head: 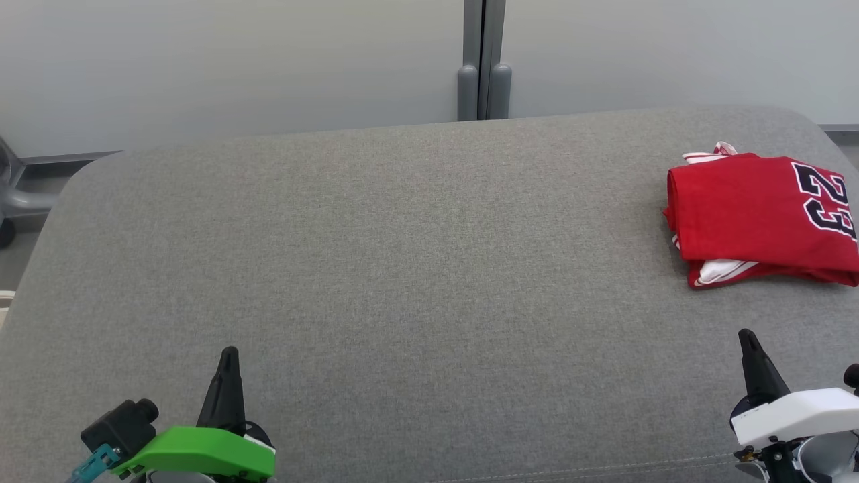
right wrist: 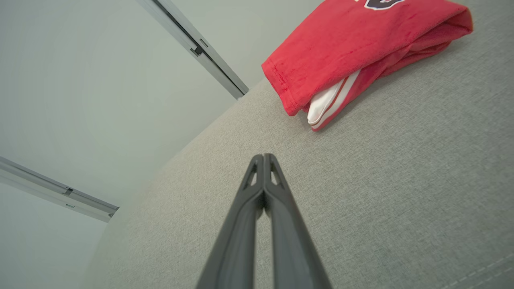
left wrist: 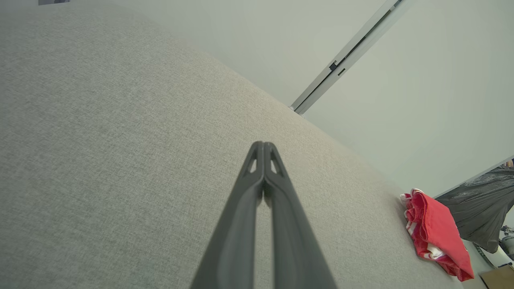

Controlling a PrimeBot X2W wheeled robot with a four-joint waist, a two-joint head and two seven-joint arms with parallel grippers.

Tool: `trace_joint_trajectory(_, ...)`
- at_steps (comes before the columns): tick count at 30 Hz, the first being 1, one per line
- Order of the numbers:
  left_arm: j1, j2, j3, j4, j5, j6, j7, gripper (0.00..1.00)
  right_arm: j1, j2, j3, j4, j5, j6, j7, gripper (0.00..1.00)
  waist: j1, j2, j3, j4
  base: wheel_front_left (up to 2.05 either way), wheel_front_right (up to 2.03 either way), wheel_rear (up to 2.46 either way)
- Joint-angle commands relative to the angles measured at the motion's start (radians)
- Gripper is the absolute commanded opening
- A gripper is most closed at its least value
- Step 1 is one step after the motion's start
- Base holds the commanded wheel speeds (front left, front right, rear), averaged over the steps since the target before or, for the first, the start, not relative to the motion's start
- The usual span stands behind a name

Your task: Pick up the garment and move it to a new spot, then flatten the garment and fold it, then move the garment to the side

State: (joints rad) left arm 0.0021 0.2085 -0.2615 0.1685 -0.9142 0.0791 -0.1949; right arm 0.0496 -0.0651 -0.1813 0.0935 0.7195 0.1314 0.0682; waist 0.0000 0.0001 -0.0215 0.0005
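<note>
While the grey cushioned surface [head: 402, 268] is stretching wide across the head view, the red garment [head: 745, 208] is lying folded near its far right edge, with white trim peeking from under the top layer. The left gripper [head: 229, 354] and right gripper [head: 747, 337] are pointing forward at the near edge, each with fingers pressed together and holding nothing. The side placement is looking done. For any further nudge, the right gripper should be spreading first, then pinching through all layers so the fold isn't sliding apart.

One folded red garment [head: 738, 208], one grey cushion [head: 402, 255], two claws, left claw [head: 229, 351], right claw [head: 746, 334]
</note>
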Motion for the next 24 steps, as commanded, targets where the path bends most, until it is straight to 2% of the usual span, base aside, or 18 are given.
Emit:
trace_joint_trajectory(1,-0.036,0.000,0.009,-0.005,-0.037,-0.014,0.000,0.00,-0.033,-0.009,-0.012,-0.002,0.043,0.000,0.011,0.00,0.0000,-0.0001,0.000,0.000,0.00,0.00,0.00)
trace_joint_trajectory(24,-0.076,-0.054,0.023,0.026,-0.276,-0.082,0.010,0.00,-0.082,-0.017,-0.081,0.061,0.334,0.000,0.106,0.00,0.0000,-0.0001,0.007,0.000,0.00,0.00,0.00)
